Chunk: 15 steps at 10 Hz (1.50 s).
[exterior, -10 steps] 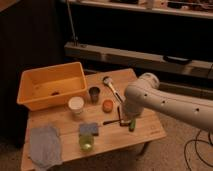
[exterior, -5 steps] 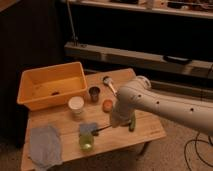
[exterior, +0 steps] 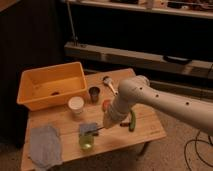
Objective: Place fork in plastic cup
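Note:
The lime-green plastic cup (exterior: 86, 141) stands upright near the table's front edge, in front of a small blue cloth (exterior: 88, 128). My gripper (exterior: 107, 123) is well above the table, just right of and behind the cup, at the end of the white arm (exterior: 150, 100) that reaches in from the right. A thin dark sliver, which looks like the fork (exterior: 98, 131), sticks out from the gripper's tip toward the cup. Most of the fork is hidden by the gripper. It is held.
An orange bin (exterior: 50, 87) sits at the back left. A white cup (exterior: 76, 104), a dark metal cup (exterior: 94, 93) and a round-headed utensil (exterior: 109, 84) stand behind the gripper. A green curved object (exterior: 132, 120) lies to its right. A grey cloth (exterior: 44, 145) lies front left.
The arm has swung left across the table. The gripper moved from beside the green curved object to a spot next to the green cup, and still holds the fork.

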Tool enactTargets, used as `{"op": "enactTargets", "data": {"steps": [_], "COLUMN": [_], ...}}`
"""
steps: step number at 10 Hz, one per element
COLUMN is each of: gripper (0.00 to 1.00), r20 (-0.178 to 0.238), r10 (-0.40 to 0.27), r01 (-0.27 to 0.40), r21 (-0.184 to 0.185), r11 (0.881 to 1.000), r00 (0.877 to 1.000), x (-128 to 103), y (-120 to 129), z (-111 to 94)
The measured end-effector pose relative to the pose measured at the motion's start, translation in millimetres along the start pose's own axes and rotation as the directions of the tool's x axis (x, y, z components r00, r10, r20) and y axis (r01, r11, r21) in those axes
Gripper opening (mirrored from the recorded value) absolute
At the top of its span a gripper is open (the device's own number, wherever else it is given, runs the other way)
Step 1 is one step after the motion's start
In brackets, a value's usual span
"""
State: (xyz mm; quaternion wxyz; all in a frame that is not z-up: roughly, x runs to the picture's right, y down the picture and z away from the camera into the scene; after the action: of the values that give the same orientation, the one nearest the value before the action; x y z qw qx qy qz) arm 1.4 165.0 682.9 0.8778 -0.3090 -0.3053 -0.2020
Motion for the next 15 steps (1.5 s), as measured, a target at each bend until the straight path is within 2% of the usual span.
{"op": "enactTargets", "data": {"steps": [2, 3, 5, 7, 9, 12, 15], "gripper": [0.19, 0.19, 0.19, 0.19, 0.19, 0.19, 0.19], "r20": [0.053, 0.094, 0.137, 0.184, 0.23, 0.289, 0.369], "r10": [-0.024, -0.052, -0.096, -0.155, -0.193, -0.199, -0.165], "r01": [0.025, 0.055, 0.105, 0.174, 0.223, 0.243, 0.235], "r21": [-0.016, -0.033, -0.065, -0.092, -0.111, -0.128, -0.152], "r11": [1.0, 0.998, 0.992, 0.98, 0.968, 0.962, 0.96], "r00": [0.998, 0.994, 0.986, 0.971, 0.954, 0.937, 0.915], "x": [-13, -30, -59, -96, -118, -126, -120], "y": [-1, -2, 1, -1, -4, -6, -6], "z": [5, 9, 19, 30, 37, 42, 55]}}
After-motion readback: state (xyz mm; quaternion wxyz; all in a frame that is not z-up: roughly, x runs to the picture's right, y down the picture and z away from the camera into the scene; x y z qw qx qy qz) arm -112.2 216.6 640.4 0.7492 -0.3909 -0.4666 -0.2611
